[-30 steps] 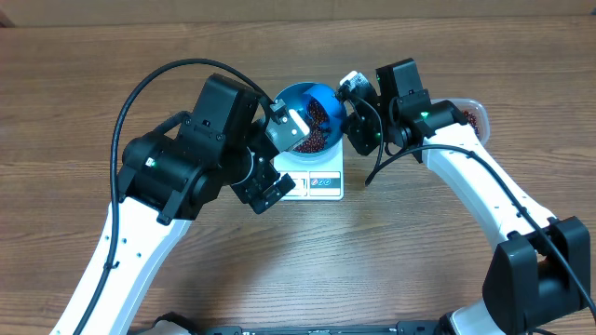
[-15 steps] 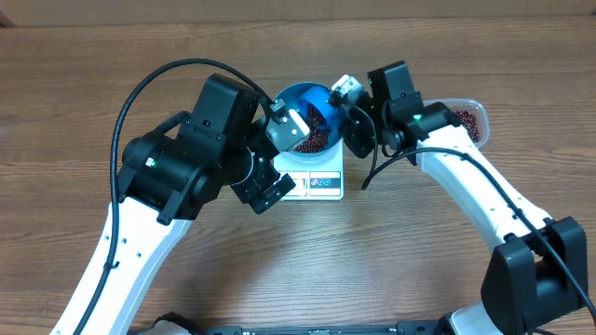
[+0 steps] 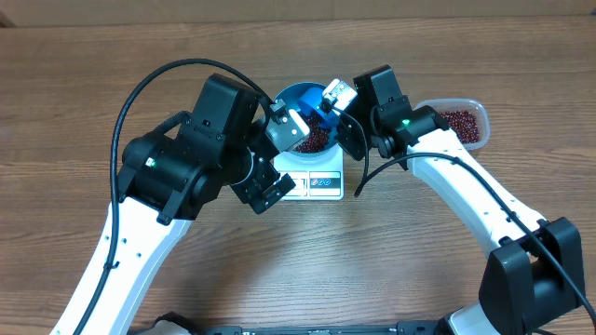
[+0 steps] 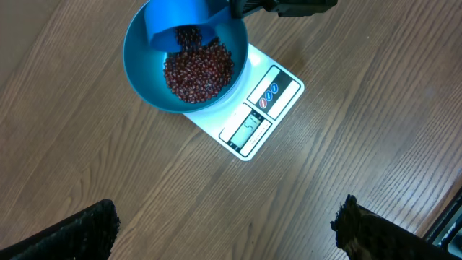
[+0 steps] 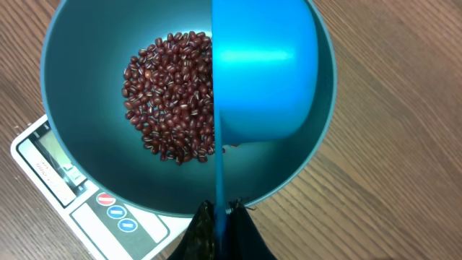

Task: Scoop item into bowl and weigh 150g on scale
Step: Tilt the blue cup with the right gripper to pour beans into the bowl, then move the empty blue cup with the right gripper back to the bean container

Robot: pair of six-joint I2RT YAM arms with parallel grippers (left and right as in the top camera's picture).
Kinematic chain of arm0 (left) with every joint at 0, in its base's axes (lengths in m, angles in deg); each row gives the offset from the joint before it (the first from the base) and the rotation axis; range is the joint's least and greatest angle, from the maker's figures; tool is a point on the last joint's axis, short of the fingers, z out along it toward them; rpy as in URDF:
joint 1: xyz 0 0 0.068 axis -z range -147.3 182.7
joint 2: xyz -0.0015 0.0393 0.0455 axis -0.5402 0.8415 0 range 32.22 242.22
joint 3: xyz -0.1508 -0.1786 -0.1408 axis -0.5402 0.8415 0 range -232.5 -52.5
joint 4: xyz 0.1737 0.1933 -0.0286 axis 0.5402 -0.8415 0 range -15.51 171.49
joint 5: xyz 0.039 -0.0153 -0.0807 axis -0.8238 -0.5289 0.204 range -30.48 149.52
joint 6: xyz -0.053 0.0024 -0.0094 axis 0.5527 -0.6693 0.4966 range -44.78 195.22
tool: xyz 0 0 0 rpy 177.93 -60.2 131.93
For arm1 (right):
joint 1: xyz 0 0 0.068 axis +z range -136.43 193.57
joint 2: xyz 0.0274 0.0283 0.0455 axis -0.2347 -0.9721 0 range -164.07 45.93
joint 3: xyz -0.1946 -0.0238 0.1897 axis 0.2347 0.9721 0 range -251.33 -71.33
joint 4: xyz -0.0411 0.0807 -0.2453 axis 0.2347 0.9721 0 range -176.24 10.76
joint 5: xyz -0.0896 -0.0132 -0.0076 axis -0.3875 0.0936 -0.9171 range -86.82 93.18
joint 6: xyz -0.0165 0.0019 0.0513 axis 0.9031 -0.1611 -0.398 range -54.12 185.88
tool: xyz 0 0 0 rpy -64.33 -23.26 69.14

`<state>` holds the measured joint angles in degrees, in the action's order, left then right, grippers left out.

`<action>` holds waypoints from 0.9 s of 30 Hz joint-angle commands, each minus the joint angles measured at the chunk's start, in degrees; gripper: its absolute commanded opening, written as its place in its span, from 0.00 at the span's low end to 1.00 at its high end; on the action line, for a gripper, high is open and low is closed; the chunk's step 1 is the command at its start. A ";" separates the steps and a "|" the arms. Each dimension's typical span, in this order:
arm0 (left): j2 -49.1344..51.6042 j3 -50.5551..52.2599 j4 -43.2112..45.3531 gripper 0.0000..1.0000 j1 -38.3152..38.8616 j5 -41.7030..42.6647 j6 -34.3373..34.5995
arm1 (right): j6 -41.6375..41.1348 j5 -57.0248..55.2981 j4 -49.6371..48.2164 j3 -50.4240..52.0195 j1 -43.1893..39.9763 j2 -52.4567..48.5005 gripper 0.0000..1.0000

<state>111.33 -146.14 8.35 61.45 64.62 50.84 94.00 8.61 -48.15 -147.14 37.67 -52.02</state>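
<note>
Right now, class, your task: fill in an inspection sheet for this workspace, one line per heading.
Surface: wooden table, brown grain.
Job's things: blue bowl sits on the scale with beans heaped inside; display unreadable. Blue scoop is tipped over the bowl. Clear tub of beans stands beside the right arm.
Clutter: nothing seen.
Grippers: right fingers shut on the scoop's handle; left fingers open, holding nothing, above the table.
Cables: black cable loops over the left arm; second cable hangs beside the right arm.
Surroundings: pale strip beyond the table's far edge.
</note>
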 commanded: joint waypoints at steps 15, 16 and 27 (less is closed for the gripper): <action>-0.37 -1.14 -0.09 0.99 -0.24 -0.20 0.00 | 2.67 -2.34 -1.03 -1.97 0.07 1.29 0.04; -0.37 -1.14 -0.09 1.00 -0.24 -0.20 0.00 | 3.23 -3.02 -0.96 -1.97 0.07 1.29 0.04; -0.37 -1.11 -0.09 0.99 -0.24 -0.20 0.00 | 5.01 -4.35 -1.57 -1.97 0.07 1.31 0.04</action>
<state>111.33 -146.14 8.35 61.45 64.62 50.84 98.04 5.44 -49.02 -147.14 37.67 -52.02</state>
